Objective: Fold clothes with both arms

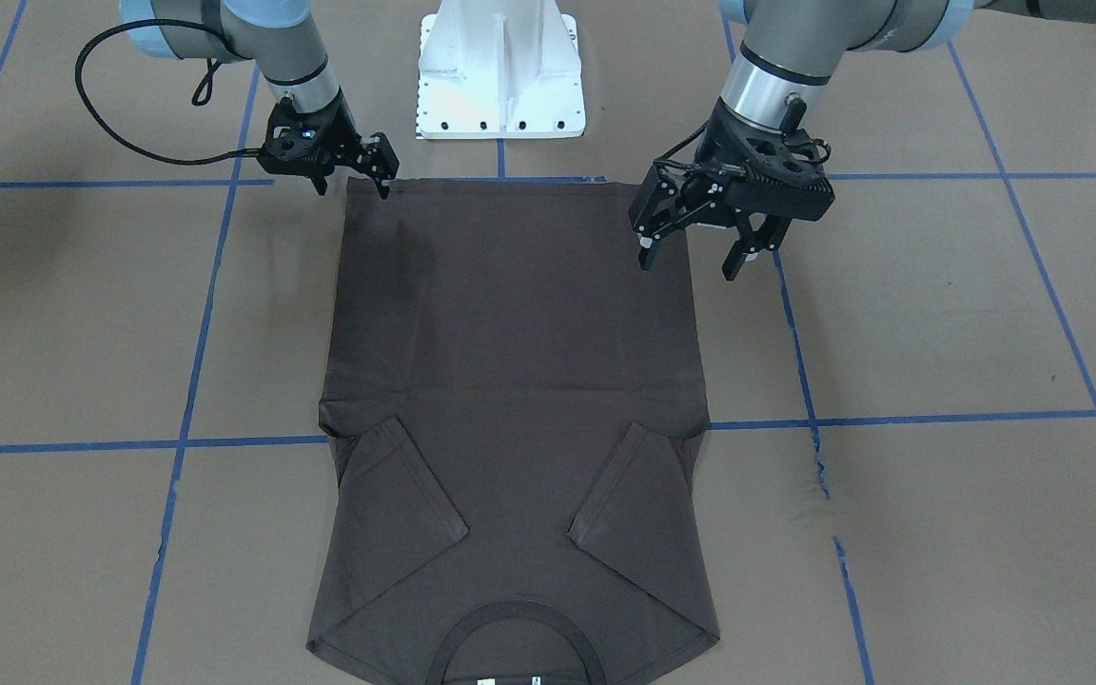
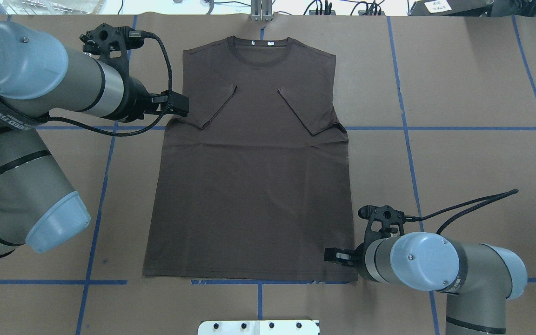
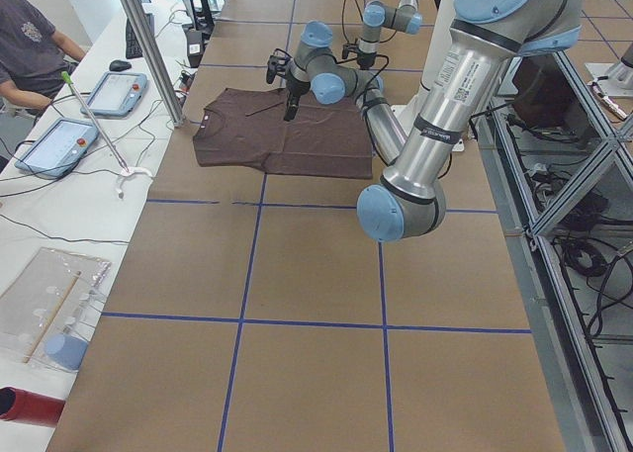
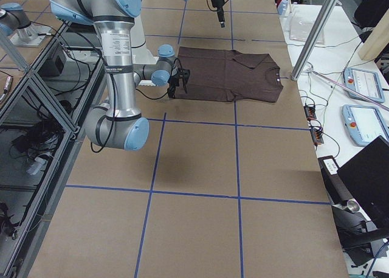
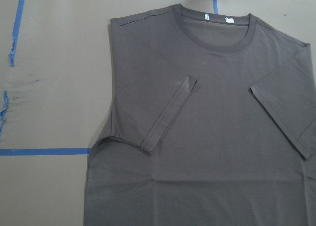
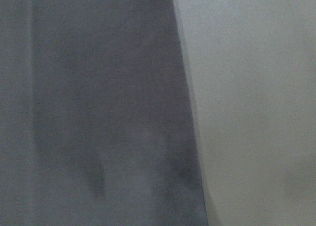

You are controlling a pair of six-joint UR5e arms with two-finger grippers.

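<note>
- We see the T-shirt [image 2: 249,186] lying flat and face up on the brown paper table [image 2: 458,93]. Its collar [image 2: 258,51] is at the far edge and its hem is on the near side, close to the white pedestal [image 1: 500,86].
- Both short sleeves [image 2: 214,104] are folded inward across the chest, slanting toward the middle.
- Two white neck tags [image 5: 206,17] show inside the collar.
- The left gripper [image 1: 691,255] hangs in the air over the shirt's left edge, with its two fingers spread wide and nothing between them. Its wrist camera looks down on the collar and both sleeves from well above.
- The right gripper [image 1: 352,188] sits low at the near right hem corner. We read its fingers as apart, one on each side of that corner.
- The right wrist view is blurred, and we make out only the cloth edge against the table.
- Blue tape lines [image 2: 435,128] cross the table, and one runs under the shirt at sleeve level.
</note>
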